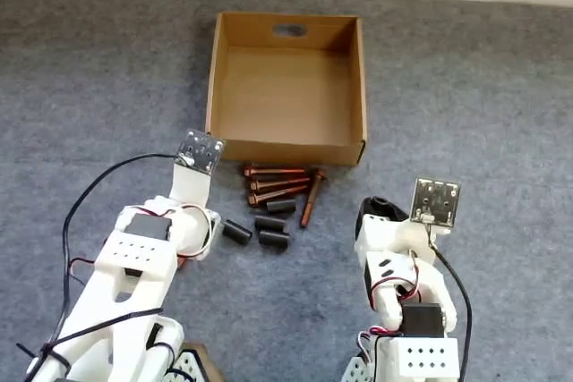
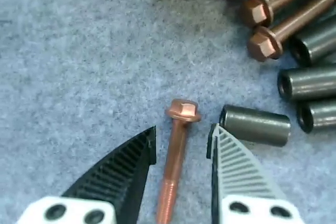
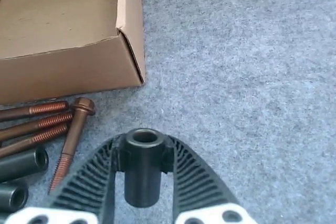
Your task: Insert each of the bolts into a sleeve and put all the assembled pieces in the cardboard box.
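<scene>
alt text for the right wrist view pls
The right arm's jaws are shut on a dark sleeve, held over grey carpet. Nearby lie four copper bolts and two more sleeves beside a corner of the open cardboard box.

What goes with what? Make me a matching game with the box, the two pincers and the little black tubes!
Column one:
1. left pincer
2. right pincer
3. cardboard box
4. loose sleeves

Column two:
A. nothing inside
B. shut on a black sleeve
C. open, with a bolt between its fingers
D. lying on the carpet

Pairs: 1-C, 2-B, 3-A, 4-D
</scene>
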`<control>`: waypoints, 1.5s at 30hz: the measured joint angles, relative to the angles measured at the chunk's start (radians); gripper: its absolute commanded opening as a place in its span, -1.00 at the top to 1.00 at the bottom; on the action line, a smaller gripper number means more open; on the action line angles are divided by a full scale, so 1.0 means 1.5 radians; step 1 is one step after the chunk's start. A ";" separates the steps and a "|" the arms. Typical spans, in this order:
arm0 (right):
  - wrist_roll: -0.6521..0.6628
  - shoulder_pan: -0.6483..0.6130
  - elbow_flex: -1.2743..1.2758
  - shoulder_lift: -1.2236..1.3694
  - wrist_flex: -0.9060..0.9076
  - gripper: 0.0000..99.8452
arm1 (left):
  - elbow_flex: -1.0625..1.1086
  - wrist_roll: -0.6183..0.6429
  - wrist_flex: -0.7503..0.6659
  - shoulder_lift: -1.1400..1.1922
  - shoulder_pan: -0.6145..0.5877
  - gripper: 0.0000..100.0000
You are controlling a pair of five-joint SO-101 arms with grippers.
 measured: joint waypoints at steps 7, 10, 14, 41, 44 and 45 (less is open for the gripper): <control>0.000 0.000 0.000 0.000 0.000 0.99 | -0.051 0.000 0.000 0.138 -0.001 0.67; 0.000 0.000 0.000 0.000 0.000 0.99 | -0.116 -0.001 0.013 0.236 -0.001 0.67; 0.000 0.000 0.000 0.000 0.000 0.99 | -0.205 -0.001 0.068 0.321 -0.001 0.67; 0.000 0.000 0.003 0.000 0.000 0.99 | -0.425 0.001 0.203 0.371 0.000 0.98; 0.000 0.000 0.003 0.000 0.000 0.99 | -0.435 0.001 0.203 0.299 -0.002 0.98; 0.000 0.000 0.003 0.000 0.000 0.99 | -0.435 0.001 0.199 0.279 -0.001 0.98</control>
